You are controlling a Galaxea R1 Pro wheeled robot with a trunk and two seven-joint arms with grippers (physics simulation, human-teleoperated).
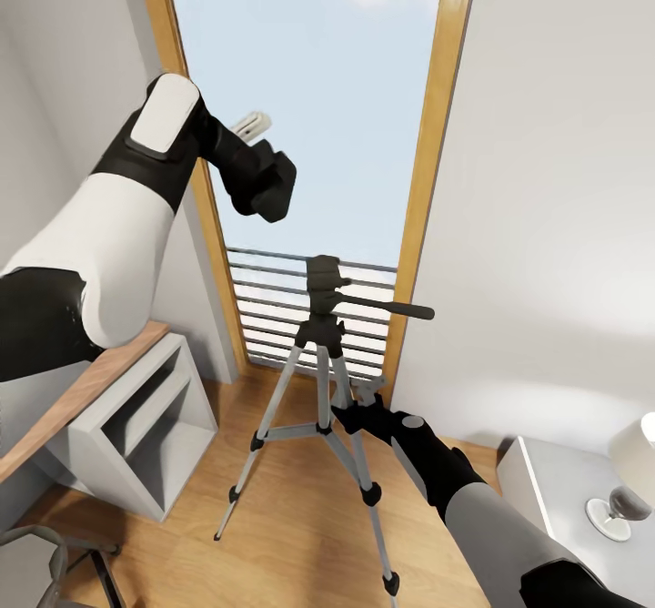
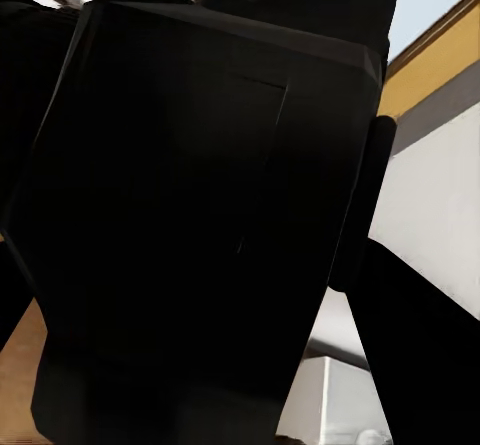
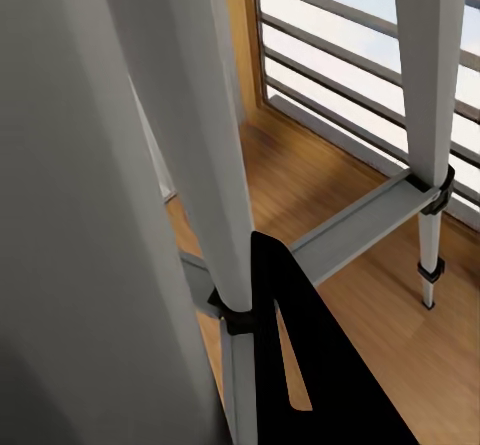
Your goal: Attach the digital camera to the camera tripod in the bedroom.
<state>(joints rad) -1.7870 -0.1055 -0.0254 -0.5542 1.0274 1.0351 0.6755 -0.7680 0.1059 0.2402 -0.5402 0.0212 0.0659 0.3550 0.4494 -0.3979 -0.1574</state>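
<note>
Head view: camera tripod (image 1: 320,380) upright at centre frame before the tall window (image 1: 309,107), head bare, pan handle pointing to frame right; digital camera (image 1: 262,180) raised in the upper left, pinched in the left gripper (image 1: 247,155), so mounting spot lies down and to frame right of it. Right gripper (image 1: 357,410) low at centre, against a silver leg, opening hard to tell. Left wrist view: black camera body (image 2: 200,225) close between the fingers, clamped. Right wrist view: one dark finger (image 3: 310,365) beside the leg (image 3: 215,165) at its brace; grip on it cannot be told.
</note>
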